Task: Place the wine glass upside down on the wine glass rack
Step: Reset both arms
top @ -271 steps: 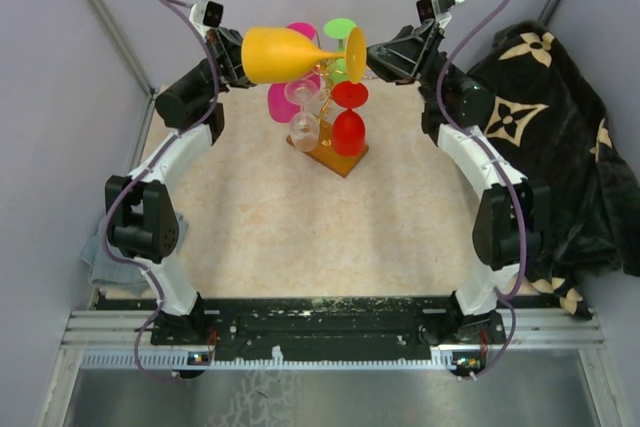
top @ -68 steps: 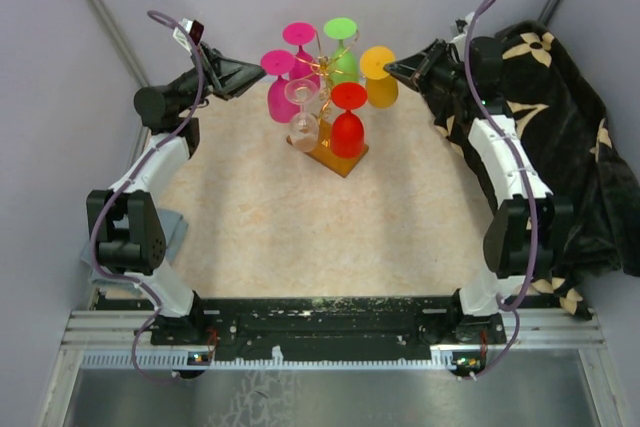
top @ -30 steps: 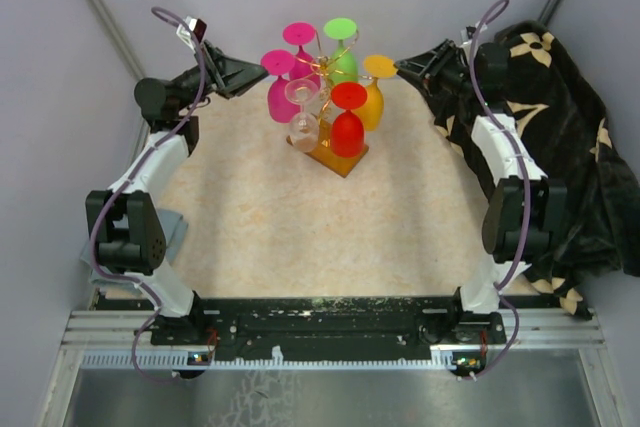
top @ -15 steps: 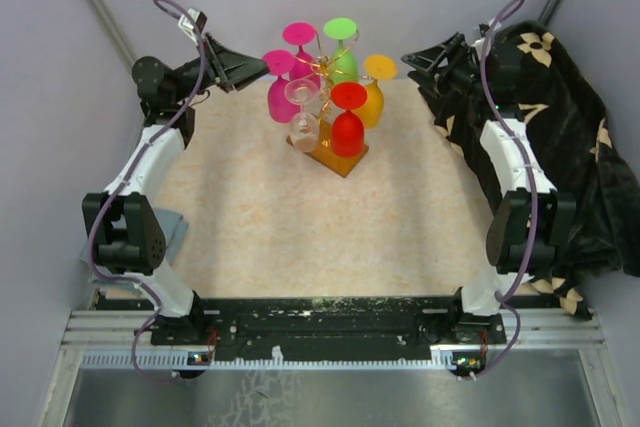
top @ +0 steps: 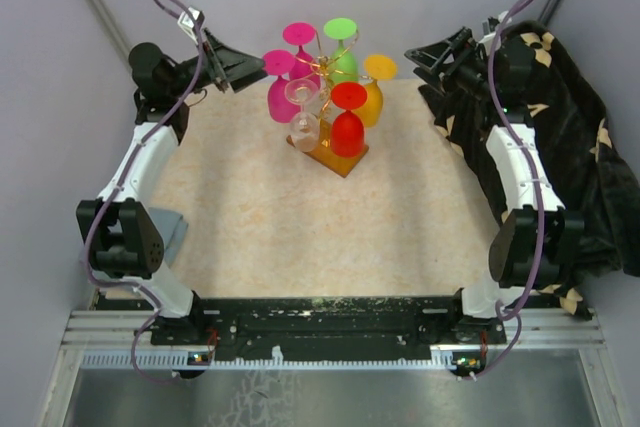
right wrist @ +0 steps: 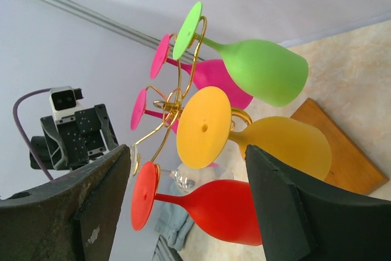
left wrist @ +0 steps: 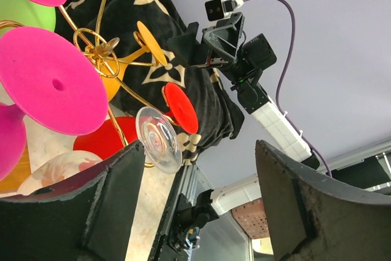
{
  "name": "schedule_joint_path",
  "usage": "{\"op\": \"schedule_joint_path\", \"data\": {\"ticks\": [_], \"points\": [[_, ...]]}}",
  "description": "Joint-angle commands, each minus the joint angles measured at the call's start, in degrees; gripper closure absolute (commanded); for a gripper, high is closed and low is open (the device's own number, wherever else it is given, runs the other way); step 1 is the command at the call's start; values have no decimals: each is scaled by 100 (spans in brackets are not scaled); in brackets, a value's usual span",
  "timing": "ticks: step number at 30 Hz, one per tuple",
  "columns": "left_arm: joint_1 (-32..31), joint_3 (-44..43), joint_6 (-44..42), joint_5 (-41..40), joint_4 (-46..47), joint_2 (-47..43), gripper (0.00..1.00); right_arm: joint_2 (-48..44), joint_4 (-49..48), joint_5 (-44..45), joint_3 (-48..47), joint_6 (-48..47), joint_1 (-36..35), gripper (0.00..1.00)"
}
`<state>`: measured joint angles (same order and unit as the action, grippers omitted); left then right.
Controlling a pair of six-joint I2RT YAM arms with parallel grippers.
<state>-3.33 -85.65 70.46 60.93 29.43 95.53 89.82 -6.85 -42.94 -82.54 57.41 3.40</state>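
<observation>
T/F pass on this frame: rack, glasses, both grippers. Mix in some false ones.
1. The yellow glass hangs foot-up on the rack. True.
2. The right gripper is shut on the yellow glass's stem. False: it is open, empty and apart from the glass.
3. The left gripper is open and holds nothing. True.
4. The red glass lies on its side, off the rack. False: it hangs on the rack, bowl down.
5. The black patterned blanket lies on the left side of the scene. False: it is on the right side.
</observation>
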Motion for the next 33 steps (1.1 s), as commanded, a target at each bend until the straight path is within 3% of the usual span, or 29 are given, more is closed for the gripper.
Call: {"op": "schedule_joint_path", "data": {"ticks": [1, 4, 5, 10, 17, 33], "points": [[79, -286, -477, 37, -413, -324, 18, -332, -132, 57, -8, -120, 45, 24], [125, -321, -703, 21, -708, -403, 2, -347, -145, 57, 21, -96, 39, 24], [146, -329, -777, 13, -820, -437, 1, -351, -156, 57, 39, -90, 45, 24], [194, -317, -1061, 13, -1004, -624, 1, -378, -237, 50, 95, -20, 41, 24], [256, -514, -2034, -456, -2312, -917, 1, -421, -216, 55, 108, 2, 40, 25], [287, -188, -2007, -398, -2217, -1089, 1, -439, 422, 243, -148, -336, 41, 20]]}}
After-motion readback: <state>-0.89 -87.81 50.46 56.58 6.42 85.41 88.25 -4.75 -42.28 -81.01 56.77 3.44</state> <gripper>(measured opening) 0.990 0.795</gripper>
